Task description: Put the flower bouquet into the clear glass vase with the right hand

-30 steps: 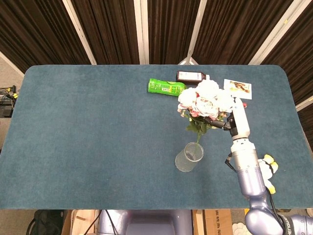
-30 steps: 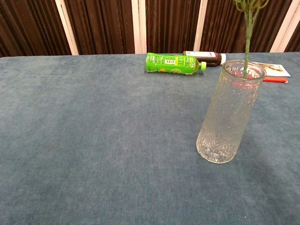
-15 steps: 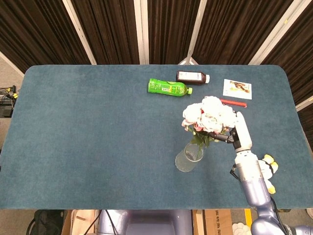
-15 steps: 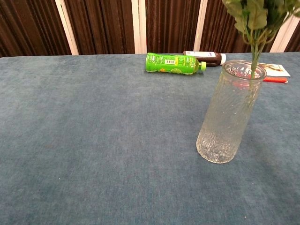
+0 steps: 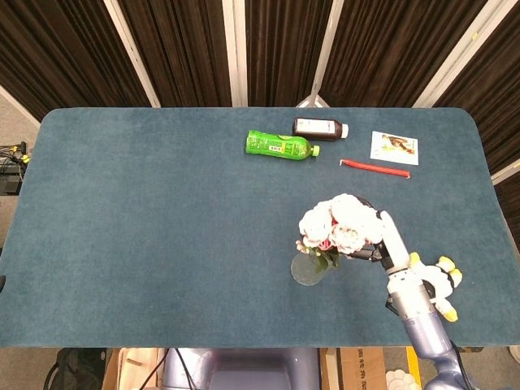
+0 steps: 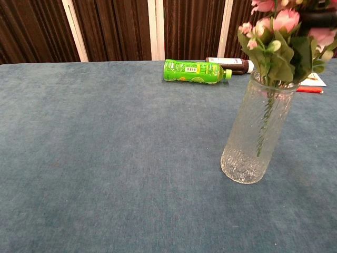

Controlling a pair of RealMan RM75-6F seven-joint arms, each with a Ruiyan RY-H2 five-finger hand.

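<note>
Since a second ago the flower bouquet point(image 5: 340, 225) has come down: its stems, then just above the rim, now reach well down inside the clear glass vase point(image 6: 256, 134), and leaves sit at the mouth. The red pen point(image 5: 374, 168), hidden behind the blooms a second ago, now shows in full.

From left to right on the desk point(image 5: 146, 211): one green bottle point(image 5: 279, 145) lying on its side at the far edge, one dark bottle point(image 5: 319, 127) just beyond it, one vase with one bouquet near the front, one pen, one printed card point(image 5: 394, 146), and one small plush toy point(image 5: 439, 283) at the right.

The right robot hand point(image 5: 379, 242) pinches the bouquet just below the blooms.
</note>
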